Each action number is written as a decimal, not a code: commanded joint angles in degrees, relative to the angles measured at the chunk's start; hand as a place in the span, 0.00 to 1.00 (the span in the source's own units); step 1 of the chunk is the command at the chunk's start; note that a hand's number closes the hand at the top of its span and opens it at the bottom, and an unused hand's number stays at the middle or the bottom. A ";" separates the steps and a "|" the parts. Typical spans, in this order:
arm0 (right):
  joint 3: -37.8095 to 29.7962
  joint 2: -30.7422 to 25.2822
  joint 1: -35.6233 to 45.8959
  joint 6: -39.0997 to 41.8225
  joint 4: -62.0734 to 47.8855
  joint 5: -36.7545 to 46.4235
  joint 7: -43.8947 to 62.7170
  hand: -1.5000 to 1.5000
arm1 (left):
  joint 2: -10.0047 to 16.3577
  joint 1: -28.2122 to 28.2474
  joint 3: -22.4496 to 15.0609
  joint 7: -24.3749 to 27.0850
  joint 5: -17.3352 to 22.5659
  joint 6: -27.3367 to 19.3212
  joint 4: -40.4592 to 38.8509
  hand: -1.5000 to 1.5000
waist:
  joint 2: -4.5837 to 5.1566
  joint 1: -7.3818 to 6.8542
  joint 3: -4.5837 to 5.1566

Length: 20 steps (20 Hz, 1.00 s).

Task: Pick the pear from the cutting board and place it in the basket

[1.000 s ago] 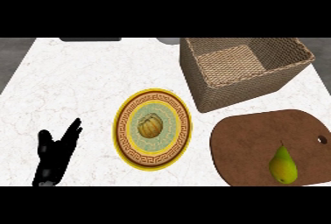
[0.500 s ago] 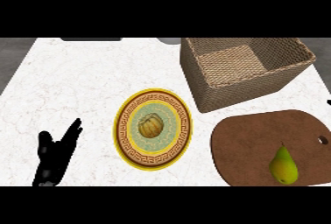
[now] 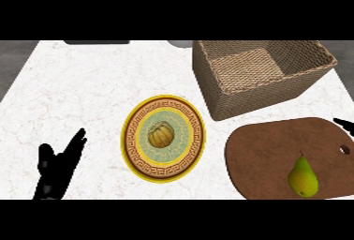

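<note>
A green-yellow pear (image 3: 303, 177) lies on the brown cutting board (image 3: 276, 145) at the lower right, stem pointing away from me. The woven basket (image 3: 304, 79) stands behind the board at the upper right and holds nothing that I can see. My left hand (image 3: 56, 165) rests open at the lower left, fingers up, far from the pear. Only a small black tip of my right hand (image 3: 343, 123) shows at the right edge, above the board's far corner and apart from the pear.
A yellow patterned plate (image 3: 138, 154) with a small tan gourd-like item (image 3: 160, 135) on it sits mid-counter, left of the board. The white marble counter ends at a grey strip along the left side.
A black tip of my right hand has come further into view at the right edge, over the board's far corner. The left hand and pear have not moved.
</note>
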<state>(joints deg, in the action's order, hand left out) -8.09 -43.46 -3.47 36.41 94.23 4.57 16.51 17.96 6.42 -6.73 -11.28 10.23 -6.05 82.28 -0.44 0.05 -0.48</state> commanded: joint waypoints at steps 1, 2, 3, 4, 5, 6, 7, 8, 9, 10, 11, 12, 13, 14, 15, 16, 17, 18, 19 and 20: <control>0.32 2.51 -1.48 -0.19 3.18 1.56 1.06 0.00 | -2.35 1.72 -1.08 -2.38 -0.52 -0.42 -2.20 0.50 | 0.38 0.15 0.49; -0.15 2.32 1.55 -0.55 -1.60 2.98 -0.21 0.00 | -0.98 2.38 -0.55 -2.46 -0.25 1.08 -1.69 0.50 | 0.46 -0.24 0.47; 3.09 5.04 0.90 -2.62 -1.94 6.31 -1.28 0.00 | -4.04 1.48 -2.41 -0.55 -2.77 -1.71 -3.19 0.50 | 0.50 -0.22 0.46; 2.55 5.50 -0.11 -2.34 1.36 5.81 1.06 0.00 | -2.18 -1.27 0.72 -3.22 -0.92 -0.70 -3.81 0.50 | 0.44 0.08 0.48; 3.98 6.72 0.62 -4.07 -1.41 8.77 -1.25 0.00 | -2.25 -0.34 0.11 -4.48 -0.69 -0.32 -2.04 0.50 | 0.47 -0.16 0.46; 2.47 6.32 2.24 -2.67 -3.70 7.08 -2.39 0.00 | -2.89 -1.61 0.00 -0.71 -1.68 0.89 -7.13 0.50 | 0.53 -0.06 0.48; 2.68 7.36 -0.42 -3.91 -1.97 9.01 -3.91 0.00 | -3.27 -3.07 0.94 -0.41 -2.07 0.21 -7.96 0.50 | 0.48 0.17 0.48; 2.71 8.21 -1.76 -4.18 0.06 9.15 -2.70 0.00 | -1.83 1.58 1.02 -1.92 -1.07 1.14 -2.15 0.50 | 0.39 -0.01 0.47; 3.76 8.99 4.54 -4.38 -4.46 9.74 -1.39 0.00 | -2.63 -1.18 0.20 -4.18 -1.03 1.38 -2.50 0.50 | 0.50 -0.35 0.46; 3.00 8.43 0.46 -2.53 -0.89 8.62 -1.13 0.00 | -2.75 2.51 -0.62 -5.48 -2.76 -1.03 1.60 0.50 | 0.38 -0.16 0.46; 2.03 8.00 0.37 -2.81 -2.29 9.36 -3.81 0.00 | -3.98 1.64 -0.81 -3.87 -3.31 -1.09 -0.99 0.50 | 0.42 -0.05 0.47; 2.98 8.23 -0.10 -3.55 -2.90 11.27 -4.50 0.00 | -1.18 3.19 1.31 -4.75 -0.85 1.88 0.75 0.50 | 0.41 -0.20 0.46; 2.93 9.48 0.70 -3.07 -0.17 10.16 -0.95 0.00 | -1.79 7.12 -0.36 -2.47 -2.96 1.00 3.94 0.50 | 0.35 -0.32 0.47; 3.49 8.59 1.78 -3.04 -5.21 12.66 -4.99 0.00 | -3.65 -0.39 1.10 -2.11 -2.07 1.38 -3.86 0.50 | 0.50 -0.06 0.48; 5.36 10.89 3.27 -3.93 -3.35 13.35 -0.91 0.00 | -2.54 0.50 1.77 -0.60 -2.05 2.79 -5.01 0.50 | 0.50 -0.17 0.50; 4.59 8.46 2.45 -0.82 -3.55 12.24 -0.62 0.00 | -0.73 2.65 3.58 -0.34 0.24 4.84 -3.53 0.50 | 0.47 -0.26 0.50; 6.56 10.20 4.53 -3.27 -9.05 15.41 -3.33 0.00 | -4.13 0.25 0.15 -1.96 -3.91 0.58 -4.45 0.50 | 0.60 -0.40 0.46; 5.82 9.48 3.29 -0.42 -4.34 13.39 0.16 0.00 | -0.71 1.39 3.44 -0.82 -1.12 4.47 -4.38 0.50 | 0.47 -0.17 0.50; 6.48 9.81 3.41 -0.59 -4.98 14.34 -0.10 0.00 | -2.02 -1.84 3.57 -2.66 -1.39 3.08 -6.31 0.50 | 0.51 0.01 0.50; 6.70 9.65 1.55 -0.18 -4.85 15.01 -1.81 0.00 | -4.68 0.65 0.95 -1.26 -4.10 0.33 -3.75 0.50 | 0.45 -0.01 0.48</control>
<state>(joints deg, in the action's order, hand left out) -2.67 -34.13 -1.01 34.86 89.73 17.80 15.04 15.70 6.49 -4.72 -11.81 7.96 -3.94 81.83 -0.49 -0.12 -0.58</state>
